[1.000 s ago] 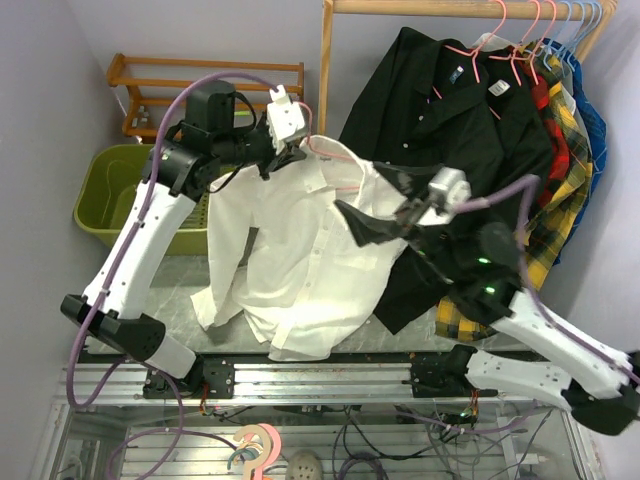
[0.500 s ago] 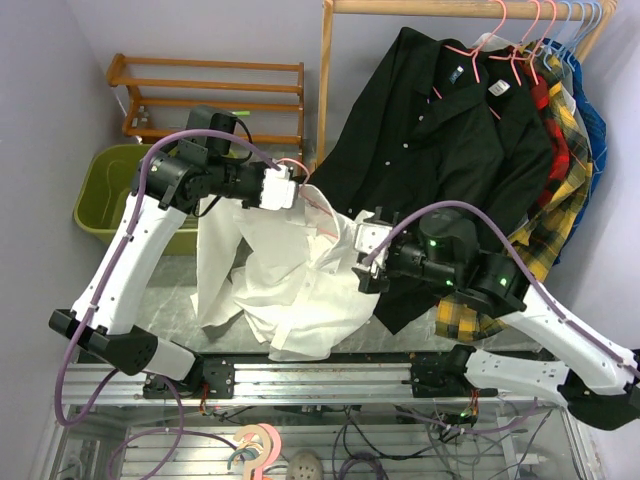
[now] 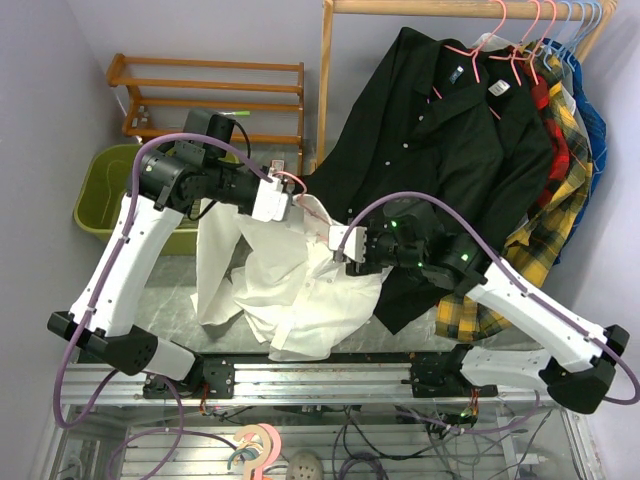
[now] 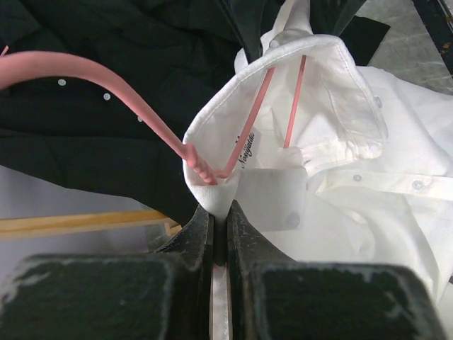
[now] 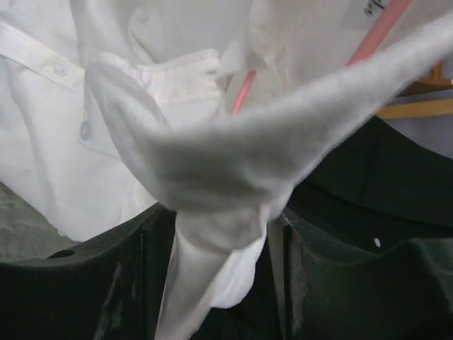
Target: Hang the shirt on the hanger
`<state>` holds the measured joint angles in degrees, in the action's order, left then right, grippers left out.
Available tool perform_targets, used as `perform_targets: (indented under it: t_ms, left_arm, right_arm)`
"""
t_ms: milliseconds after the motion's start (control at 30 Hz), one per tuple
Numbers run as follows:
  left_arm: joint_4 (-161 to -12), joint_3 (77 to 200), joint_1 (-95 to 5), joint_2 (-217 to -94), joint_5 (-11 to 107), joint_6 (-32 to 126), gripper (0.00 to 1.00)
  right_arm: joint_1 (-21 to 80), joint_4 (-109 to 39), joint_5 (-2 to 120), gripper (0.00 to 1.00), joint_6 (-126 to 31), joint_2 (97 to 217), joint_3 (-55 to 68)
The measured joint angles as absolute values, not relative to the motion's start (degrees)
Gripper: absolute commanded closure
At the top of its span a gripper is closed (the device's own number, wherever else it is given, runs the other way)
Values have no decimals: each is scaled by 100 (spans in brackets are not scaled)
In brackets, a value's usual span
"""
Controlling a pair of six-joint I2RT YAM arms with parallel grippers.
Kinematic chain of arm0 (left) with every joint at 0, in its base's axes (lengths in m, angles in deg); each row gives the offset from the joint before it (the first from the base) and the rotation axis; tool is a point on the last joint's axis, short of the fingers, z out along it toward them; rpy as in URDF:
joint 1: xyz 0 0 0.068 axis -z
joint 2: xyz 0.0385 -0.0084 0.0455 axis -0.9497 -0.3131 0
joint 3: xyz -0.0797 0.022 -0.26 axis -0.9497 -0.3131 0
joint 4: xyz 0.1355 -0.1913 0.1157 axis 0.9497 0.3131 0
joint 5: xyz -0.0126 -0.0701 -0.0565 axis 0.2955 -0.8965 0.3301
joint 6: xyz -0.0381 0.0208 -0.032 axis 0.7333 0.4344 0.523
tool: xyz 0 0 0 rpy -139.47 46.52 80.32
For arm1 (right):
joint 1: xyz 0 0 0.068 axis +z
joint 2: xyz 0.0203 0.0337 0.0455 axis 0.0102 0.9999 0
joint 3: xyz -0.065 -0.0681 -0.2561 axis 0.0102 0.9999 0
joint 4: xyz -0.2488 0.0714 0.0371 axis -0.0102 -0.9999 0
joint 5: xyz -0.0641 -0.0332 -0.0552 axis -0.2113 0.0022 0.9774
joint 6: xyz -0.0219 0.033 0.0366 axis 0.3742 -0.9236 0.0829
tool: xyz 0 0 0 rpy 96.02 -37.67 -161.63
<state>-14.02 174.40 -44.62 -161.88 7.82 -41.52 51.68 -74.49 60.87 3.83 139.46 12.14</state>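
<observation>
The white shirt [image 3: 290, 290] hangs crumpled from both grippers down onto the table. In the left wrist view the pink hanger [image 4: 106, 78] has its two arms inside the shirt's collar [image 4: 318, 64], with the hook curving out to the left. My left gripper [image 4: 220, 209] is shut on the back of the collar just below the hanger's twisted neck; from above, the left gripper [image 3: 288, 205] is held high. My right gripper [image 3: 342, 245] sits at the collar's right side. A bunch of shirt fabric [image 5: 219, 212] lies between its half-open fingers [image 5: 141, 269], and the hanger [image 5: 244, 92] shows behind.
A black shirt [image 3: 440, 150] and a yellow plaid shirt [image 3: 560, 200] hang from the wooden rail [image 3: 420, 6] right behind the grippers. A green bin [image 3: 110, 190] and a wooden rack [image 3: 200, 75] stand at the left. Spare hangers [image 3: 255, 445] lie below the table's front edge.
My right gripper moved down to the collar and is closing on a fold of fabric. My left gripper moved toward the table's front edge with the collar, so the shirt sagged and bunched.
</observation>
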Motion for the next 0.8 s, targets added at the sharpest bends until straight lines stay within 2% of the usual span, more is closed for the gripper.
perform_targets:
  t_ms: [33, 67, 200, 367, 433, 467, 533, 600, 800]
  left_arm:
    - [-1384, 17440, -4462, -16188, 775, -4169, 93]
    - [-1365, 17440, -4462, -16188, 760, -4191, 93]
    - [-1050, 17427, -4462, -16157, 721, -4202, 93]
    - [-1144, 17425, -4510, -16146, 714, -4184, 93]
    - [-1299, 17405, -4506, -16155, 692, -4171, 93]
    - [-1356, 17387, -4501, -16166, 662, -4158, 93]
    - [-1417, 17361, -4497, -16192, 605, -4136, 93]
    - [-1450, 17352, -4497, -16221, 561, -4108, 93]
    - [-1465, 17350, -4493, -16229, 485, -4027, 93]
  right_arm:
    - [5122, -7414, 5991, 85, 393, 14022, 1196]
    - [5093, -7383, 5905, 100, 424, 14101, 1172]
    - [4798, -7147, 5715, 100, 107, 14372, 1022]
    - [4711, -7112, 5389, 73, -144, 14484, 947]
    - [4711, -7082, 5134, 69, -170, 14562, 858]
    - [4720, -7051, 5003, 72, -177, 14606, 788]
    - [4715, -6983, 4775, 88, -197, 14656, 672]
    - [4689, -6905, 4629, 97, -271, 14669, 589]
    - [4457, -6824, 4583, 100, -584, 14803, 482]
